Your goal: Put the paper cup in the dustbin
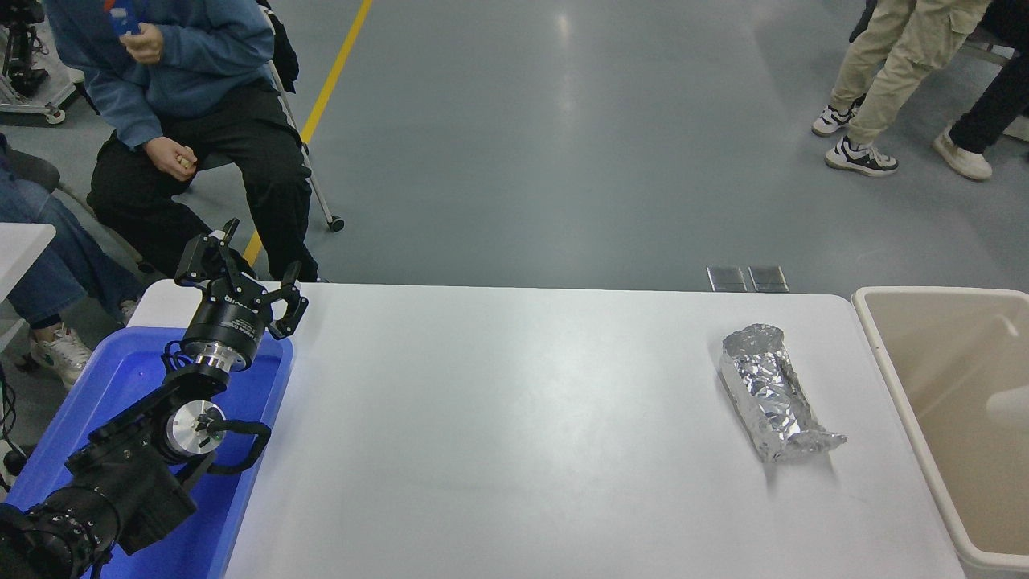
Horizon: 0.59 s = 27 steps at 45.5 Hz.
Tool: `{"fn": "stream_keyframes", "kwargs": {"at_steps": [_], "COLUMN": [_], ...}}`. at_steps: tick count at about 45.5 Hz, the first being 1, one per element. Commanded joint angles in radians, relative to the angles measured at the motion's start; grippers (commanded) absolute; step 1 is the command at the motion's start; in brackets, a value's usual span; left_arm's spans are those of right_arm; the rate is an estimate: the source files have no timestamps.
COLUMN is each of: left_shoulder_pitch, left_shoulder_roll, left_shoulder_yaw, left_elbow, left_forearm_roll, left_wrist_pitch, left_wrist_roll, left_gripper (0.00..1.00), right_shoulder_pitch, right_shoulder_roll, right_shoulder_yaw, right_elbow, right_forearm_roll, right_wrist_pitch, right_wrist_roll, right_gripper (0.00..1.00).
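- Held over the dustbin (888, 354) by my right gripper, the paper cup (1010, 406) was far from my left gripper (241, 269).
- My left gripper stood open, holding nothing, above the blue tray (265, 386).

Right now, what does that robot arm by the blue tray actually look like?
The left arm is matte black with chunky joints, a shiny silver disc, a silver ring and a looping black cable. Its left gripper is black, with a round drum body bearing small white lettering and angular fingers.

The arm at the frame's lower left is matte black with a silver wrist disc. A black cable loops beside it. Its left gripper (241, 272) has black fingers above a cylinder with white lettering.
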<state>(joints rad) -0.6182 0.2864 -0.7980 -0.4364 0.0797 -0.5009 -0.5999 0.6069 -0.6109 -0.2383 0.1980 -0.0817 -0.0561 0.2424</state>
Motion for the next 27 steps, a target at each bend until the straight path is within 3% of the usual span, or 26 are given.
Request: {"fn": "stream_keyframes", "kwargs": {"at_steps": [1,27], "left_shoulder_pitch": [0.000,0.000], "left_shoulder_roll": [0.000,0.001], "left_shoulder_yaw": [0.000,-0.001], "left_elbow": [-0.001,0.001], "left_forearm_roll": [0.000,0.000], "left_wrist_pitch": [0.001,0.001], "left_wrist_roll": [0.000,0.000], "left_gripper": [1.00,1.00], "right_shoulder_pitch": [-0.027,-0.029], "right_shoulder_roll": [0.126,0.180], "right_shoulder_yaw": [0.071,0.154], "right_elbow": [-0.124,-0.189], "right_forearm_roll": [0.045,0.043], "right_wrist_pitch": [-0.007,-0.071], "right_wrist_roll": [-0.034,-0.045], "right_gripper": [0.00,0.00]}}
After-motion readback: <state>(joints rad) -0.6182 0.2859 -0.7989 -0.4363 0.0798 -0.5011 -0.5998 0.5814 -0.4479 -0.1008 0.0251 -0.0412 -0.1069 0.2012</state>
